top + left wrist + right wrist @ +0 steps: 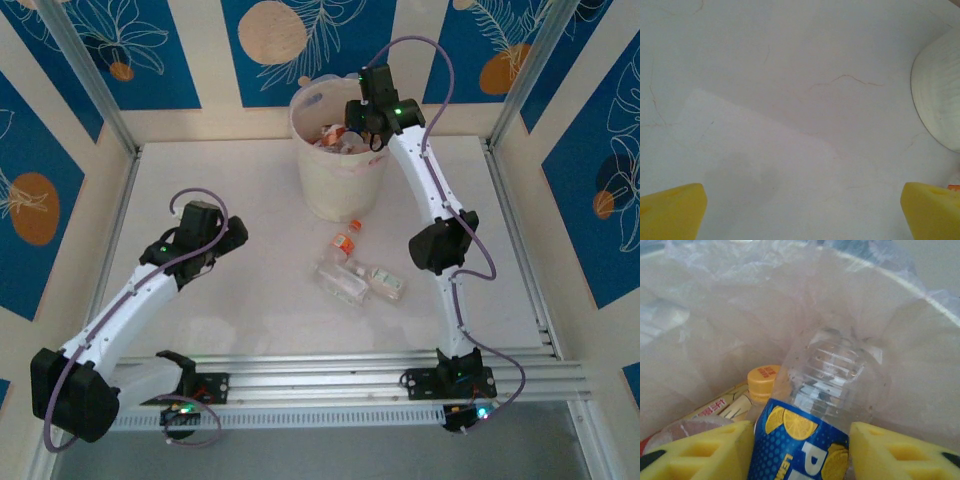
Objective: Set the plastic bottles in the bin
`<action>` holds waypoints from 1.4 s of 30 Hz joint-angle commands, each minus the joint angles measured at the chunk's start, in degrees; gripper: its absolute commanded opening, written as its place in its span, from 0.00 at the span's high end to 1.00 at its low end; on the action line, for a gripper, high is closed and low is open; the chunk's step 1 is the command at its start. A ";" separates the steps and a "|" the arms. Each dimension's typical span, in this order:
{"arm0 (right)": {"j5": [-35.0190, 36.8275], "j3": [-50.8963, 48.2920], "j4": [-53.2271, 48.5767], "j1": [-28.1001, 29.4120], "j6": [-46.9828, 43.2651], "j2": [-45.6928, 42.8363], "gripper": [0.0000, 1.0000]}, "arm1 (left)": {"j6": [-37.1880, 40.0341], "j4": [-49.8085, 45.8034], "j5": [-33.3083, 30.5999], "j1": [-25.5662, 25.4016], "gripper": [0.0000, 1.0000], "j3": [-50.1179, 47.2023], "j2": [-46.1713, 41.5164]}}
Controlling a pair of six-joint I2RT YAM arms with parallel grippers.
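At top centre overhead, the right gripper (366, 128) hangs over the bin (340, 195), with bottles (335, 140) already inside. Three more wait on the table (230, 300), centre frame.

Left wrist: the left gripper (802, 212) is spread wide above the table.

Right wrist: a lemon bottle (820, 405) sits low-centre between the pads (705, 450), inside the bag (740, 305). Pinched or freed, can't tell.

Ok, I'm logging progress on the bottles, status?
Left fingers open, over table. Right fingers flank blue-labelled bottle inside bin mouth, grip unclear. Three bottles lie on table near bin.
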 commanded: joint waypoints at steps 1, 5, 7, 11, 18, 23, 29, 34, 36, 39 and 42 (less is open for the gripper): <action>-1.48 3.49 -1.43 1.10 -2.28 -1.00 0.42 | 0.90 0.73 1.11 0.69 0.01 1.71 0.48; -1.79 3.59 0.84 2.49 -4.72 -5.60 0.31 | 1.38 1.08 1.77 0.69 0.01 1.71 0.48; -1.76 3.53 1.41 3.29 -5.74 -7.79 0.27 | 1.64 1.33 2.07 0.64 0.00 1.71 0.38; -1.83 1.31 0.92 5.03 -6.96 -12.65 0.19 | 2.17 2.25 3.03 0.65 0.00 1.71 0.20; -1.49 -12.29 -1.92 9.11 -7.40 -24.12 0.08 | 3.06 4.13 5.54 0.69 0.00 1.36 -0.07; -0.73 -33.28 0.12 13.75 -6.24 -37.44 0.02 | 3.78 4.33 6.32 0.70 0.00 1.28 -0.17; -5.57 -54.20 -1.44 15.91 -1.70 -49.99 0.00 | 4.32 4.19 5.61 0.66 0.00 1.12 -0.49; -9.08 -65.70 -4.86 16.68 1.60 -53.60 0.01 | 4.40 4.77 5.30 0.68 0.00 0.75 -0.31; -9.80 -68.91 -6.27 17.42 1.87 -53.37 0.01 | 4.41 5.07 5.36 0.65 0.01 0.57 -0.28; -9.76 -72.72 -7.92 19.42 1.63 -52.15 0.01 | 4.41 5.51 5.26 0.70 0.00 0.17 -0.34; -9.81 -74.91 -8.69 21.89 1.09 -49.56 0.01 | 4.23 5.72 4.81 0.64 0.00 0.04 -0.23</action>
